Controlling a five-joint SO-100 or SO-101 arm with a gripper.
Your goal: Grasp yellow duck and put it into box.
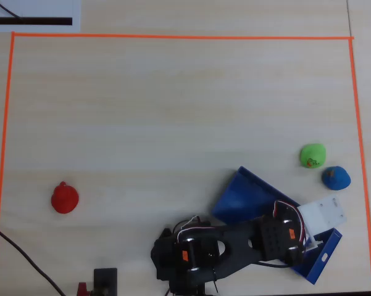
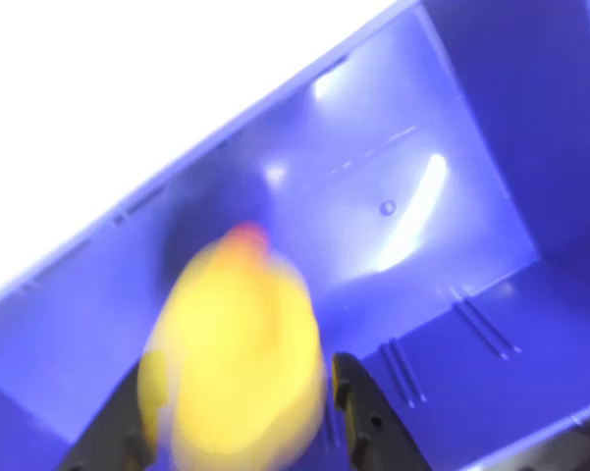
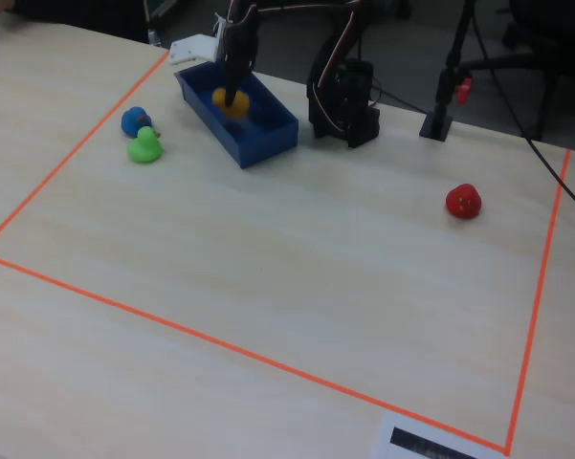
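The yellow duck [image 2: 236,343] fills the lower middle of the wrist view, blurred, inside the blue box [image 2: 452,196]. My gripper [image 2: 238,412] straddles it: the left finger touches the duck, while a narrow gap shows at the right finger [image 2: 351,402], so the gripper is open. In the fixed view the duck [image 3: 226,101] is just above the floor of the box [image 3: 268,142] with the gripper [image 3: 234,94] pointing straight down onto it. In the overhead view the arm [image 1: 271,237] covers the middle of the box [image 1: 241,197] and hides the duck.
A green duck [image 1: 312,155] and a blue duck [image 1: 336,177] sit just right of the box in the overhead view. A red toy [image 1: 65,198] lies far left. Orange tape [image 1: 173,36] frames the table. The arm base [image 3: 344,96] and a stand [image 3: 445,115] are to the right of the box in the fixed view.
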